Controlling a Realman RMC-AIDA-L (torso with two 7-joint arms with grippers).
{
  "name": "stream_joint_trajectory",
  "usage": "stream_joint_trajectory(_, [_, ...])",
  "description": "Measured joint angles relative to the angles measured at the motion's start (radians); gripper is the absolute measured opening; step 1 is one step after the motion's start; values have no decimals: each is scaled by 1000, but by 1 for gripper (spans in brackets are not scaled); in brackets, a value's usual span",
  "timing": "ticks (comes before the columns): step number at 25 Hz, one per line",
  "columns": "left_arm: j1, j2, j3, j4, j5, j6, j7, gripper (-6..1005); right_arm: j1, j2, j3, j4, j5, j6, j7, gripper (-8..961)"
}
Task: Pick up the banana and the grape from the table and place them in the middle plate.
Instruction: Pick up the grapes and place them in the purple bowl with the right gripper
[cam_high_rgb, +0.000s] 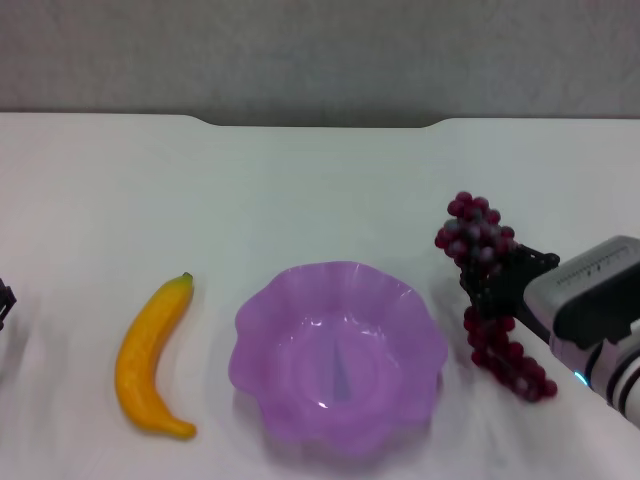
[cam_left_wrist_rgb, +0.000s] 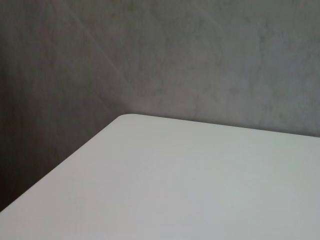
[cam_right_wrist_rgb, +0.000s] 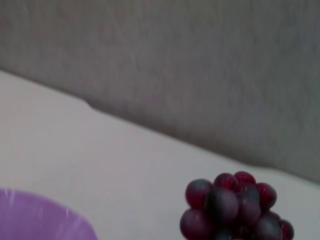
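Note:
The grape (cam_high_rgb: 478, 238), a long dark red-purple bunch, is held up just right of the middle plate (cam_high_rgb: 262, 325), a translucent purple plate with a scalloped rim. My right gripper (cam_high_rgb: 498, 282) reaches in from the right, and its black fingers (cam_high_rgb: 532, 262) are closed across the middle of the bunch. The bunch's top also shows in the right wrist view (cam_right_wrist_rgb: 232, 205), with the plate's rim (cam_right_wrist_rgb: 45, 215) beside it. The yellow banana (cam_high_rgb: 148, 358) lies on the white table (cam_high_rgb: 320, 190) left of the plate. Only a dark sliver of my left gripper (cam_high_rgb: 4, 300) shows at the left edge.
The table's far edge has a notch (cam_high_rgb: 320, 124) against a grey wall. The left wrist view shows only a bare table corner (cam_left_wrist_rgb: 125, 117) and the wall.

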Motion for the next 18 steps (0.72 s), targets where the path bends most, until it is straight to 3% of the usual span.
stream_joint_trajectory(1, [0,0,0,0,0,0,0,891,0,0,0,0,0,0,0,406])
stream_joint_trajectory(7, [1,0,0,0,0,0,0,891,-136,12,-43,76,-234,-359,1,404])
stream_joint_trajectory(9, [1,0,0,0,0,0,0,890,-181,14,-44,129,-283,-418,4,401])
stream_joint_trajectory(13, [1,0,0,0,0,0,0,891,-217,4,-47,246,-313,-402,5,397])
stream_joint_trajectory(18, [1,0,0,0,0,0,0,891,-196,1,-53,291,-350,-291,54,394])
